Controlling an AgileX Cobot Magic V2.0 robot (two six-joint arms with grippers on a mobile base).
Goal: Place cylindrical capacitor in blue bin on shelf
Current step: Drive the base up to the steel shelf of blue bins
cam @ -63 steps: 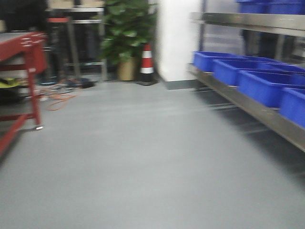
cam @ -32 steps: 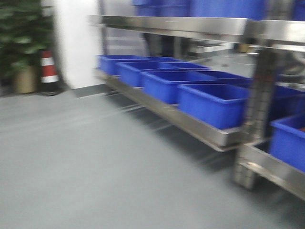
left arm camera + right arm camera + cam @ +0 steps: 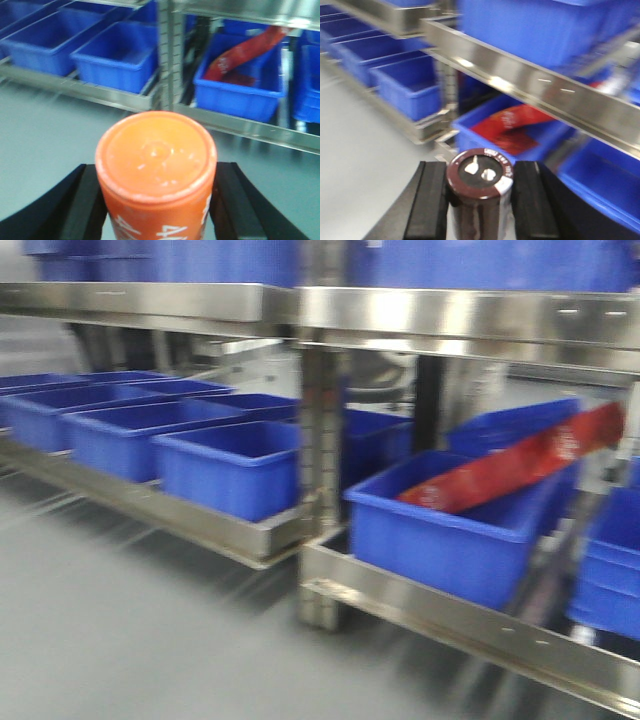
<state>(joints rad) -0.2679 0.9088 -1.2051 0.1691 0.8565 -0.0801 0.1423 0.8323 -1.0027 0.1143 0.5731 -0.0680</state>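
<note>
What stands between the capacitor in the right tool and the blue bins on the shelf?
Only open floor and the shelf's metal front rail separate the capacitor, held in the right tool, from the nearest blue bin, which holds a red packet.

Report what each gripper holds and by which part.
Left gripper: an orange cylinder, clamped by its side wall just below the top face. Right gripper: the dark cylindrical capacitor, clamped by its sides below the terminal end.
</note>
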